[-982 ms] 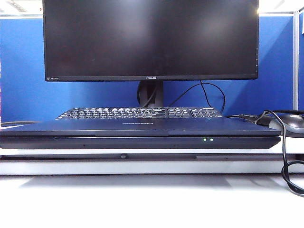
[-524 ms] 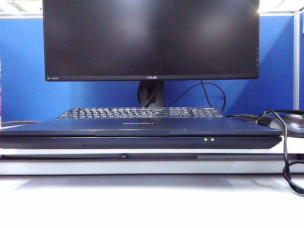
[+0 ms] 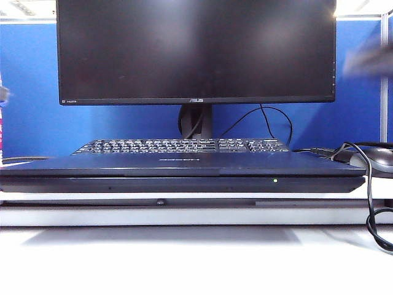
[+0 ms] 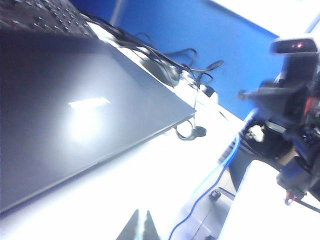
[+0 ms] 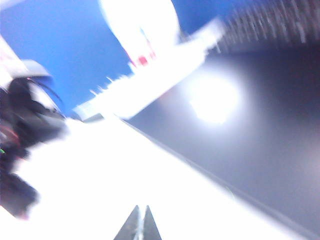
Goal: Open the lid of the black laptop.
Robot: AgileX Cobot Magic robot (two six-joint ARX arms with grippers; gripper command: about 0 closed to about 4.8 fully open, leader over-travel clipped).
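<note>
The monitor [image 3: 195, 50] is standing at the back. In front, the laptop [image 3: 182, 173] is lying flat on the white table [image 3: 184, 258], its lid [image 3: 184, 164] shut. Bare table is showing along its front edge. The wrist views are showing claws: the left claw [image 4: 139, 226] and right claw [image 5: 139, 225] are hanging over bare table beside the laptop, tips pinched together, holding nothing.

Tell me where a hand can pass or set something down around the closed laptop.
Free: the white table in front of the black laptop, bordered on the right by a looping cable. Crowded: behind the lid, a keyboard and the monitor; right of it, a mouse. The left gripper and right gripper, both with jaws together, hover above the table, off the laptop.
</note>
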